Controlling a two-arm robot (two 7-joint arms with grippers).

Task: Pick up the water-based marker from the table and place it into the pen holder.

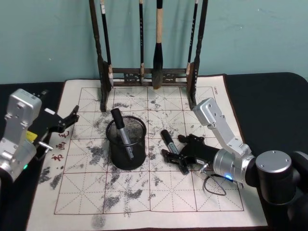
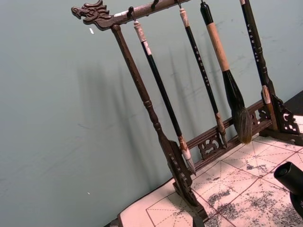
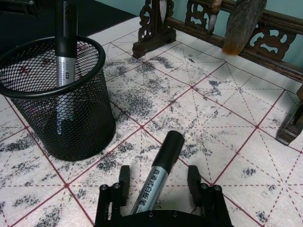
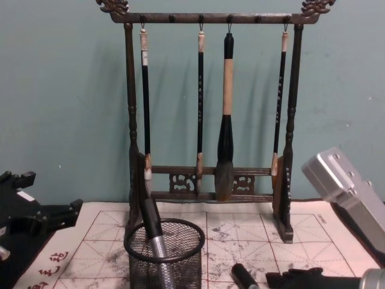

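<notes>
Marker (image 1: 169, 143) flat on the gridded mat (image 1: 192, 192), just right of the pen holder (image 1: 139, 147); long axis near-to-far, black cap toward the brush rack (image 1: 149, 76), tilted slightly left. Right gripper (image 1: 174, 148) low over the barrel, jaws open on either side. Second marker (image 1: 121, 131) leaning inside the holder. Left gripper (image 1: 69, 120) parked at the mat's left edge, jaws apart.

Black table (image 1: 269, 96), ink-smudged red-grid calligraphy mat (image 1: 168, 192) spread across it, black wire-mesh pen holder (image 1: 127, 156) standing near the mat's middle, marker (image 1: 169, 142) lying near it, wooden brush rack (image 1: 149, 76) along the far edge.
</notes>
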